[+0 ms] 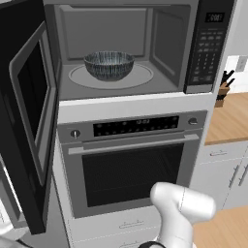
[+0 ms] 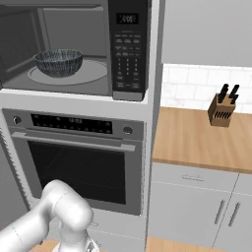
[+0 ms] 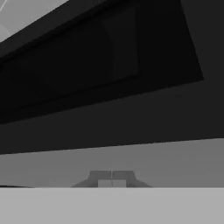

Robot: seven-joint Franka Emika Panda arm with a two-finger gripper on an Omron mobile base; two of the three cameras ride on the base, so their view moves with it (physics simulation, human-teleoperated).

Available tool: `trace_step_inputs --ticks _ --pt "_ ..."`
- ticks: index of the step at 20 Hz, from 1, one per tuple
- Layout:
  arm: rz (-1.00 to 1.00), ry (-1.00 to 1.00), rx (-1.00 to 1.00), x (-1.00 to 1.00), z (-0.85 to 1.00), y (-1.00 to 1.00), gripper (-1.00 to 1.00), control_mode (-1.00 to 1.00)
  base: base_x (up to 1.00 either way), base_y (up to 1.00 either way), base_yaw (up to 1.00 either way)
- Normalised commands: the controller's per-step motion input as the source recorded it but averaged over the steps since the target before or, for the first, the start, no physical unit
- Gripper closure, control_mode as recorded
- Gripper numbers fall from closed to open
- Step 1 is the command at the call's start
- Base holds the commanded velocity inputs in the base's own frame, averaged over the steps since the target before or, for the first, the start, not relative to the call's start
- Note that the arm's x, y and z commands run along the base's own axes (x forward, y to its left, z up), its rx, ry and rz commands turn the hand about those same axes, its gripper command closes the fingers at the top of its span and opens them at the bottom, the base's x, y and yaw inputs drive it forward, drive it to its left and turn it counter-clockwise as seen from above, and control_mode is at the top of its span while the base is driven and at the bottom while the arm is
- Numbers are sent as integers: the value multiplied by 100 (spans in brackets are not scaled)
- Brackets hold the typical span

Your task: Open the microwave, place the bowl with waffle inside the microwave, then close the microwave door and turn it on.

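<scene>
one bowl sits on the turntable inside the microwave, whose microwave door stands swung wide. the wooden counter carries a knife block. the pincer is pressed together, facing a dark panel.

microwave door cut off by the left edge, bowl contents hidden behind its rim, keypad labels too small to read
</scene>
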Motion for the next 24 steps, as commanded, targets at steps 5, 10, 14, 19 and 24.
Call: trace_step_inputs --ticks 5,10,14,19,24 --pt "0 -27 -14 -10 66 -16 100 -100 0 0 0" --pt "3 -18 0 -28 42 -95 100 -100 0 0 0" --pt "9 -21 1 -51 57 -100 100 -100 0 0 0" --pt "14 -5 12 -21 72 -100 100 -100 0 0 0" --pt "22 5 12 0 48 -100 100 -100 0 0 0"
